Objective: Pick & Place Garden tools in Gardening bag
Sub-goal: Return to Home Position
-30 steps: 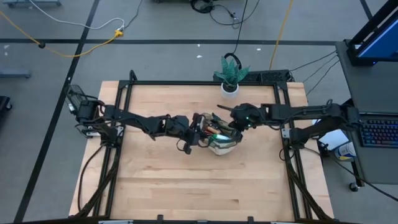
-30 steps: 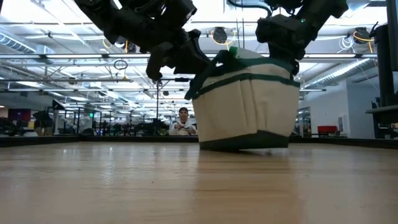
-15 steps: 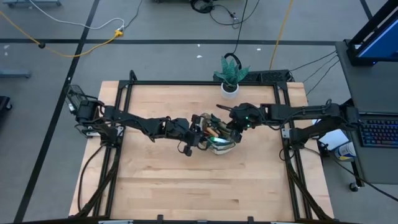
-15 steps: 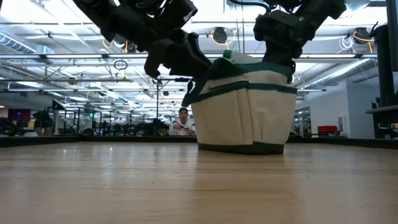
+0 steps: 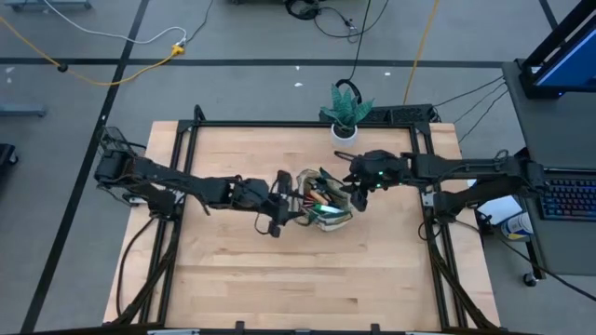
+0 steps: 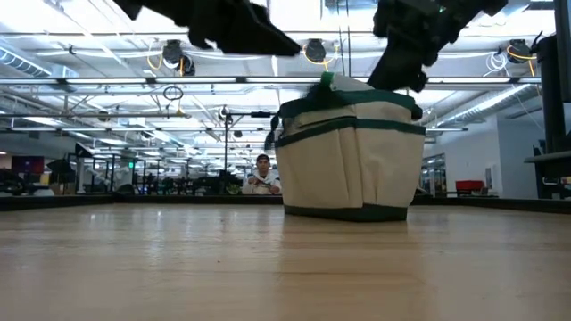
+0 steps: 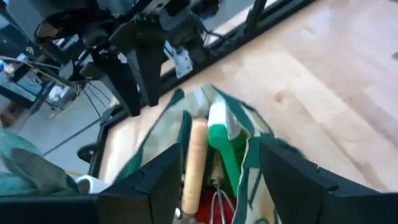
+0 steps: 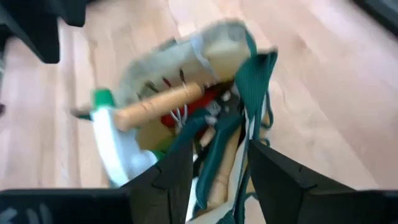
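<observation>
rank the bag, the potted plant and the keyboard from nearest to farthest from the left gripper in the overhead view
1. Bag, directly ahead of the open left gripper.
2. Potted plant, at the back edge of the table.
3. Keyboard, off the table, far right.

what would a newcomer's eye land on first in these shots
The tan gardening bag stands upright in the middle of the table, with wooden tool handles showing in its open top. The left gripper and right gripper flank it near its top, both open. A potted plant sits at the far edge.
</observation>
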